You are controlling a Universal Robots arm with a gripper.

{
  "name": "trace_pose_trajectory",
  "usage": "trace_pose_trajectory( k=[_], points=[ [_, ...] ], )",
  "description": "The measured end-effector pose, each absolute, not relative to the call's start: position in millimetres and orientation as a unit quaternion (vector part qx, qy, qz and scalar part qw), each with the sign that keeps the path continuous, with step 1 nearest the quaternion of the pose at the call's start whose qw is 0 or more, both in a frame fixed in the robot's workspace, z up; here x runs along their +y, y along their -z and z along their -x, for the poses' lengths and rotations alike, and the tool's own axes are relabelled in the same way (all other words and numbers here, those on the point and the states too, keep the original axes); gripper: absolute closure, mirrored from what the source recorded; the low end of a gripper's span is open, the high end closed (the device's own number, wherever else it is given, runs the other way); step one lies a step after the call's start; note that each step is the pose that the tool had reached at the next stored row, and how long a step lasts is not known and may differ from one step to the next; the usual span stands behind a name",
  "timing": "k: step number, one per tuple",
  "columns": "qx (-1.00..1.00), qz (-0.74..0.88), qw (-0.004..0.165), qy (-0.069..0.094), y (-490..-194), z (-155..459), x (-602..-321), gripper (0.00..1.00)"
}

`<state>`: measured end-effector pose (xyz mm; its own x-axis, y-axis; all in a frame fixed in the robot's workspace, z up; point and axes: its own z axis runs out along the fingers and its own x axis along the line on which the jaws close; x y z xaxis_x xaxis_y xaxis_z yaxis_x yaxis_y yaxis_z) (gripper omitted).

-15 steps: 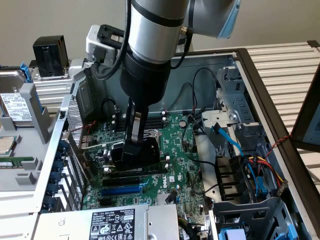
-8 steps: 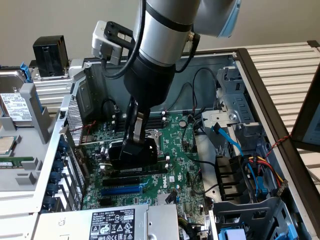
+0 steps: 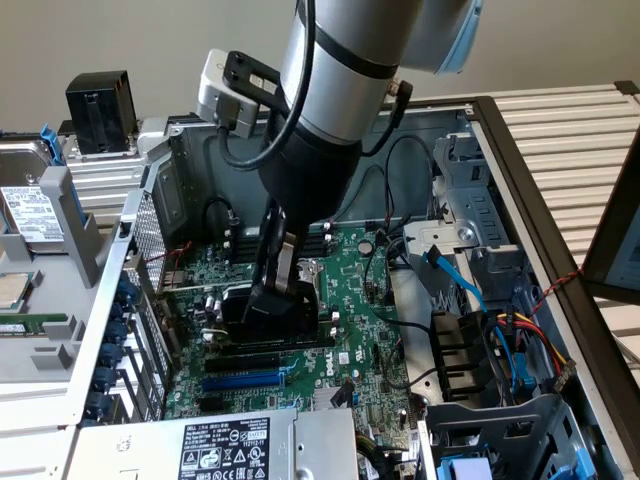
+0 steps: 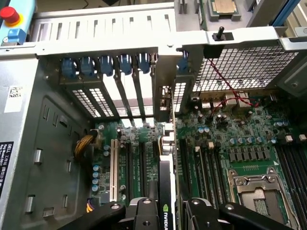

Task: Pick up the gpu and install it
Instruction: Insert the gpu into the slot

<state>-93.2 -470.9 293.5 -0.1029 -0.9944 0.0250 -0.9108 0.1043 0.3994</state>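
The gpu (image 4: 166, 182) is clamped edge-on in the gripper (image 4: 170, 207), held low over the motherboard (image 4: 240, 139). Its long axis is laid along the expansion slots (image 4: 136, 167), bracket end toward the case's rear openings (image 4: 125, 96); it seems not fully seated yet.

My two cameras, one open grey metal case (image 3: 140, 235).
Exterior looks steeply down; wrist sits close above; both share the green circuit motherboard (image 3: 350, 290) (image 4: 240, 134).

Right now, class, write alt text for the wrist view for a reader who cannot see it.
The gripper holds a graphics card on edge over the slots of the green motherboard, inside an open computer case. The card's far end points at the slotted rear wall with blue clips.
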Motion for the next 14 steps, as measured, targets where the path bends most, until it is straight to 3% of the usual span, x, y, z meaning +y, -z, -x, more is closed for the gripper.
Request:
trace_pose_trajectory(
  k=[6,14],
  points=[
    [-0.728,-0.654,0.145,0.144,-288.2,92.7,-471.0,0.73],
    [-0.721,-0.659,0.148,0.159,-282.7,89.5,-472.2,0.73]
  ],
)
